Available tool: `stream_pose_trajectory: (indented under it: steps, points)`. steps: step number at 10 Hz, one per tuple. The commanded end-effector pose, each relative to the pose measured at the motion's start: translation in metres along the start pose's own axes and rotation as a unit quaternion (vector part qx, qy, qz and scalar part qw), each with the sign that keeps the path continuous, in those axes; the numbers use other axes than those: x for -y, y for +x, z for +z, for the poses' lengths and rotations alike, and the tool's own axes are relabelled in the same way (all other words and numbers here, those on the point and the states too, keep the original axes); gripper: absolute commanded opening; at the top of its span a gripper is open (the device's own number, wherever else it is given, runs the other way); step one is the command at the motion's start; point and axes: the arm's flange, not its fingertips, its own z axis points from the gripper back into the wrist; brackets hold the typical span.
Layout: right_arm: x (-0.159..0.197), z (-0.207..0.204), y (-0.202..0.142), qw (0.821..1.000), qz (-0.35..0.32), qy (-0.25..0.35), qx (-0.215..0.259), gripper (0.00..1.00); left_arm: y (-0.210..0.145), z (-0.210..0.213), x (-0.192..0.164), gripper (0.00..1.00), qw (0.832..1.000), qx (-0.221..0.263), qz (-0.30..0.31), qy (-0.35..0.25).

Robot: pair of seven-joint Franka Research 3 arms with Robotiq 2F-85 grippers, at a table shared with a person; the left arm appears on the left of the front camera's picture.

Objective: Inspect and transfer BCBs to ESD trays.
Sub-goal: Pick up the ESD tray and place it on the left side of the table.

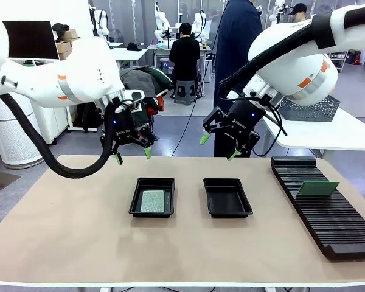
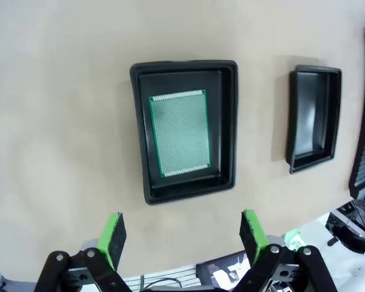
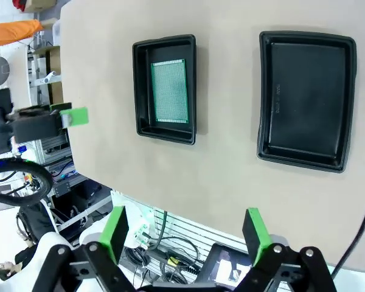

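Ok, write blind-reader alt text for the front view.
On a tan table, the left ESD tray holds a green BCB and the right ESD tray is empty. The left gripper and right gripper hover open above; another BCB leans in a black rack at right.

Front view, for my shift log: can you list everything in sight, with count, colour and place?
ESD trays: two, black, mid-table; left tray, right tray empty.
Rack: one, black, ribbed, table's right side.
BCBs: two, green; tray BCB flat in left tray, rack BCB standing in rack.
Basket: one, grey mesh, white table behind.
Table: one, beige.
People: three, dark clothing, far side.
Grippers: two, black, green pads, open, above table; left gripper, right gripper.
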Motion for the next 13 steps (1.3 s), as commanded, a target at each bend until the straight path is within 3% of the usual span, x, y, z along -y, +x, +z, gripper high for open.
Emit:
stream_pose_trajectory:
  steps: [1,6,13]
  points:
    - [-0.003,-0.002,0.003,1.000,-0.004,-0.006,0.000,1.00,0.012,-0.021,0.005,1.00,0.999,0.002,0.016,0.034]
    - [-0.003,-0.002,0.003,1.000,-0.004,-0.006,0.000,1.00,0.015,-0.072,0.004,1.00,0.995,0.018,0.030,0.089]
    - [-0.003,-0.002,0.003,1.000,-0.004,-0.006,0.000,1.00,0.013,-0.132,-0.016,1.00,0.995,0.016,0.043,0.093]
